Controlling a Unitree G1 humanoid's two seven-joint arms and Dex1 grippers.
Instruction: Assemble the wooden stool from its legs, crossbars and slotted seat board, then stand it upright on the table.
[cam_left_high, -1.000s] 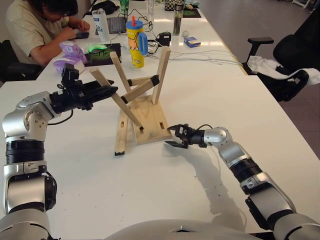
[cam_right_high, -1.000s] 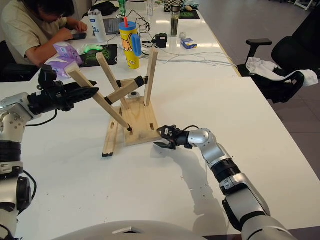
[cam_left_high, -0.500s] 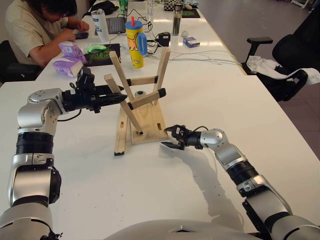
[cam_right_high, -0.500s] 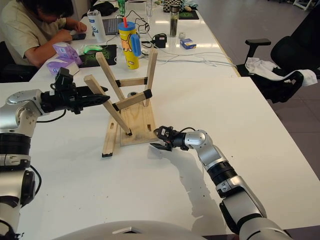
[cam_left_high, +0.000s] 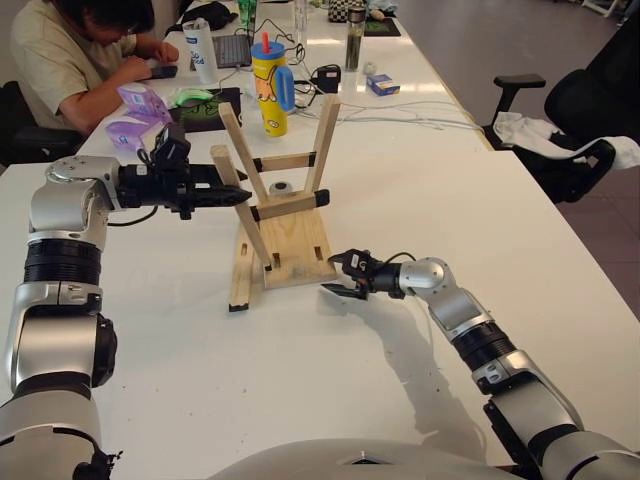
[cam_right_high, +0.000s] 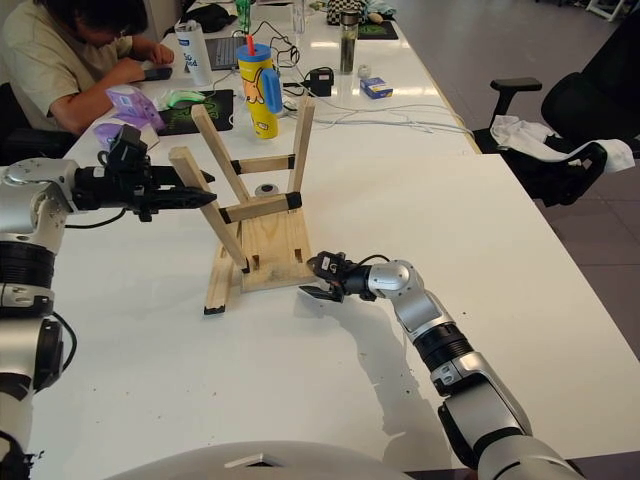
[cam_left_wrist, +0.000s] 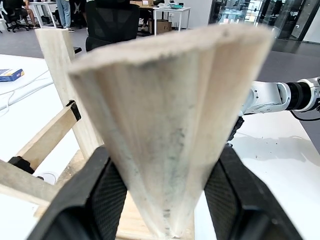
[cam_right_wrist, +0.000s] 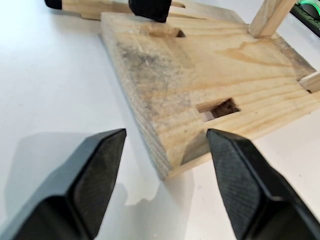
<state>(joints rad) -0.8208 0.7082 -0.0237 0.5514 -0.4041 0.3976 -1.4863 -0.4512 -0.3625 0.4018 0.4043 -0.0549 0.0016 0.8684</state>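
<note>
Inverted stool under assembly. The pale wooden slotted seat board (cam_left_high: 300, 252) lies flat on the white table (cam_left_high: 300, 380), near its middle. Two square wooden legs (cam_left_high: 322, 140) rise from the board's far side, leaning apart and joined by a short wooden crossbar (cam_left_high: 283, 161). A third, tilted leg (cam_left_high: 248, 218) stands with its foot at a near slot; a black-capped crossbar (cam_left_high: 285, 207) juts from it to the right, its far end free. Your left gripper (cam_left_high: 232, 190) pinches this tilted leg's upper end, a pad pressed to each side. A loose fourth leg (cam_left_high: 240, 278) lies on the table along the board's left edge. Your right gripper (cam_left_high: 332, 274) sits low at the board's near right corner, fingers (cam_right_wrist: 95, 175) spread to either side of the corner.
</note>
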